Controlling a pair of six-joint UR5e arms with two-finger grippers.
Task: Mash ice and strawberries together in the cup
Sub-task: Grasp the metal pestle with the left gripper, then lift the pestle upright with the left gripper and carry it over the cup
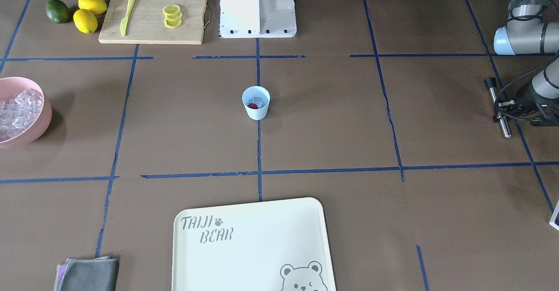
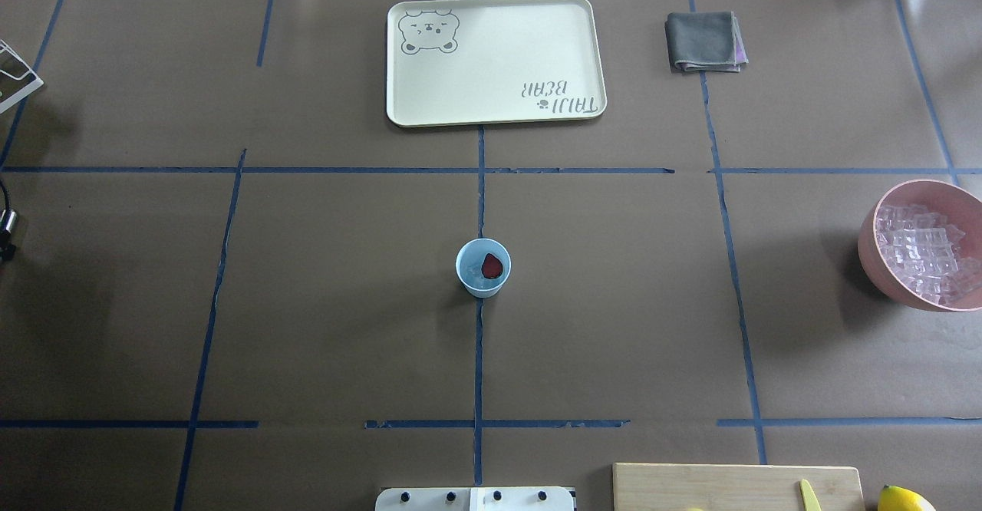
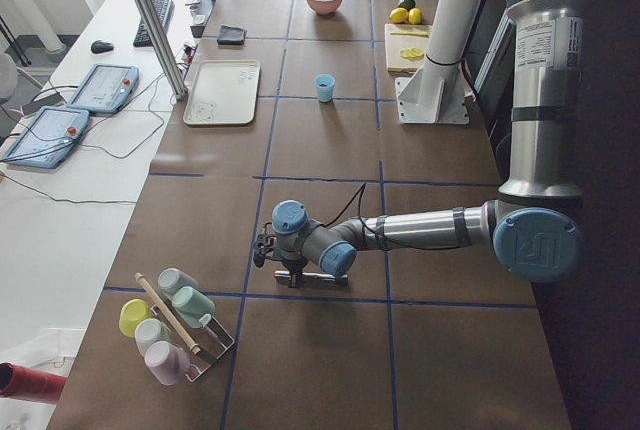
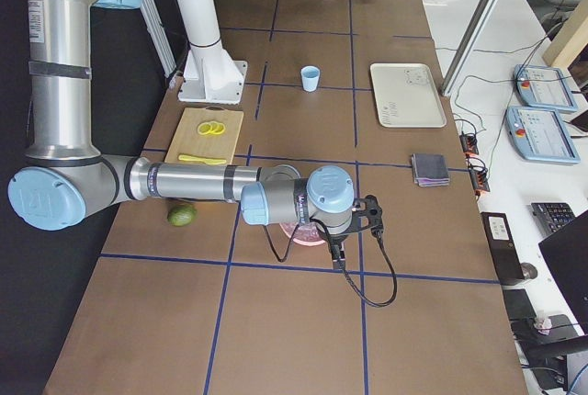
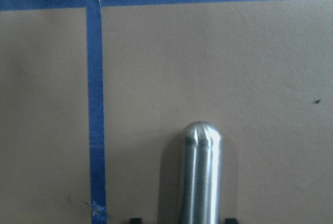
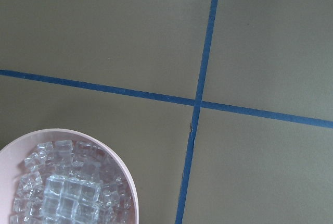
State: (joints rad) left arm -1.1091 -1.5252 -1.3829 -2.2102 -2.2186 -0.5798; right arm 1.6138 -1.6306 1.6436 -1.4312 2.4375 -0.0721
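In the front-facing view, the cup (image 1: 256, 112) is seen upright at the table's middle, well apart from every edge. The strawberry (image 1: 253, 105) and ice (image 1: 260, 101) lie inside it. Near the table's right end, the left gripper (image 1: 500, 111) is held low over a metal rod (image 1: 505, 128). A pink bowl (image 1: 43, 120) is placed at the left end.

In the overhead view, the strawberry is seen lying on the ice.

In the left wrist view, fingertips are glimpsed either side of the rod, seemingly apart rather than clamped.

In the exterior right view, the right gripper (image 4: 336, 250) is held above the pink bowl; its jaws cannot be judged.
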